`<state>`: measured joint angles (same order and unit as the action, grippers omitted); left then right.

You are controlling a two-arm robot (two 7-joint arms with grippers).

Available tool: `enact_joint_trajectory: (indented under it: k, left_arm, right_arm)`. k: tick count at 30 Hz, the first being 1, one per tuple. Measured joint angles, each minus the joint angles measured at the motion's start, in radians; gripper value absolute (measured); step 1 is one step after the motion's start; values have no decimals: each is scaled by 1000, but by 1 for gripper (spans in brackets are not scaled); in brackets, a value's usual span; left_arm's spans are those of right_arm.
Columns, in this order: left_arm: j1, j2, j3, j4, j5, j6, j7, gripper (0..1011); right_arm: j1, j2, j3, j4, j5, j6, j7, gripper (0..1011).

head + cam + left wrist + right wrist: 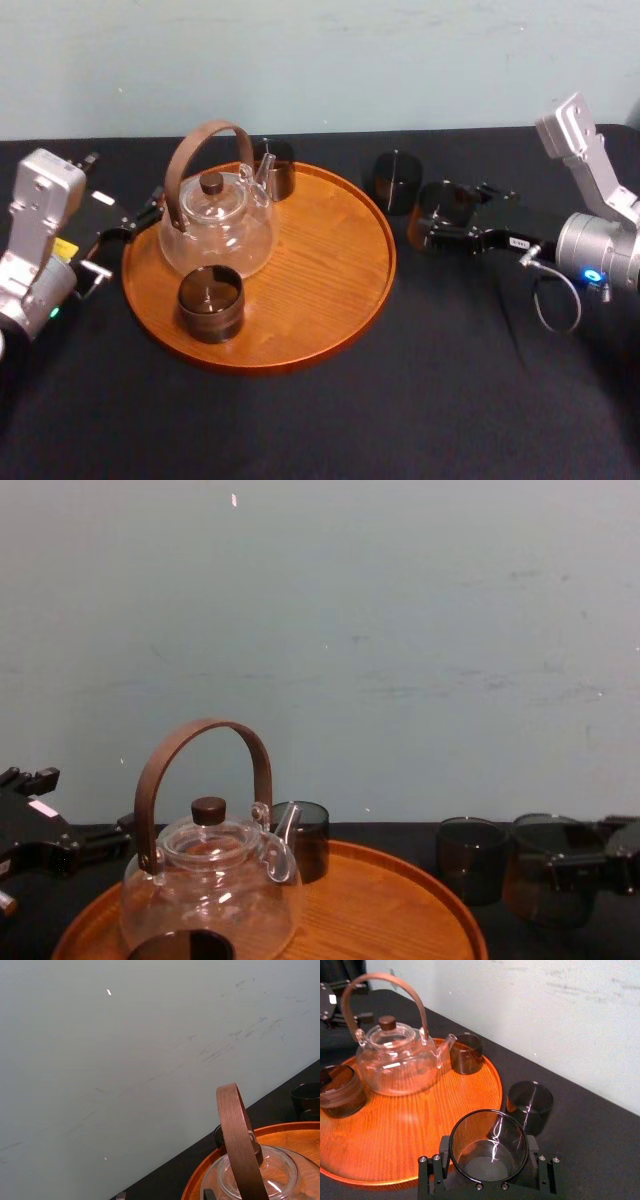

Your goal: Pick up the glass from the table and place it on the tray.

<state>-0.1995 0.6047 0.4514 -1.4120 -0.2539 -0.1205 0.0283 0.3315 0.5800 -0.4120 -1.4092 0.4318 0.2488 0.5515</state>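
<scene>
Smoky brown-grey and see-through, as to the glass (488, 1145): round, straight-walled, open at the top, with a thin dark rim, a paler base seen down through the mouth, and bright streaks of reflected light on the inner wall. Pinched by the right pincer (488, 1167), with a black finger (432, 1174) pressed against the wall on either side. Held upright off the right edge of the tray (320, 270), near the rim but apart from it, over the matte black tabletop (400, 400), right of its middle and toward the far edge. Raised clear of the tabletop.

Neighboured by a second glass (397, 180) of the same tint and shape, standing on the tabletop a little farther back, just beside the tray's far-right rim, close to the held one without touching it.

Carried on the round orange-brown wooden tray with its low rim:
- clear teapot (215, 225) with a brown hoop handle and a dark knob, on the left half
- third glass (275, 168) just behind the spout, at the far edge
- fourth glass (211, 303) in front of the teapot, near the front-left rim

Parked by the tray's left edge, the left pincer (125, 225); spread wide.
</scene>
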Motion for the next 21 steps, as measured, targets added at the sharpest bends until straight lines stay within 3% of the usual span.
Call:
enact_joint_trajectory:
  k: [9, 21]
  left_arm:
    - [0, 0, 0, 0, 0, 0, 0, 1001]
    - [0, 0, 0, 0, 0, 0, 0, 1002]
  right_arm:
    - [15, 10, -16, -31, 11, 5, 3, 903]
    - [68, -22, -68, -12, 7, -8, 21, 903]
